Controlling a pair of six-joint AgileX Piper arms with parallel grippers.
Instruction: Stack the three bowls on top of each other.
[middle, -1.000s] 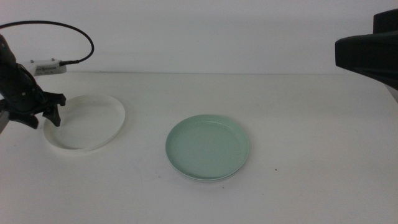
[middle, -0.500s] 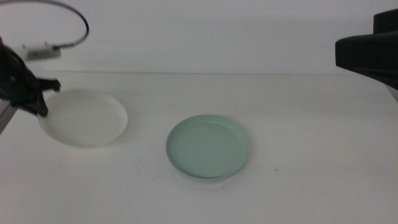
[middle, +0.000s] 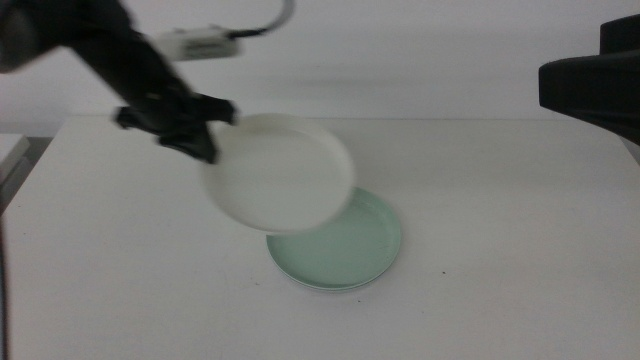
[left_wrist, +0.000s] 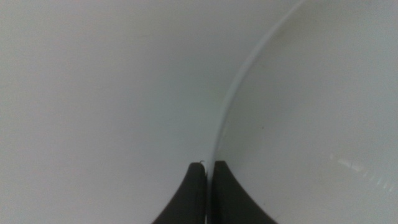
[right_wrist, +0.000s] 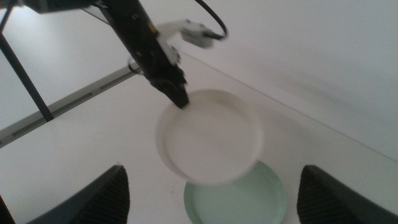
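White, the bowl hangs tilted in the air at centre frame of the middle view, its lower edge overlapping the upper left of the mint green bowl, which rests on the white table. The left gripper, reaching in from the upper left, pinches the white bowl's rim between pressed-together jaws. The right gripper waits high above, jaws spread wide. A grey bowl cannot be made out.

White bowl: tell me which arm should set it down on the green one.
Left. The left gripper is shut on the white bowl's rim, holding it in the air partly over the mint green bowl. The right gripper waits open, off to the side.
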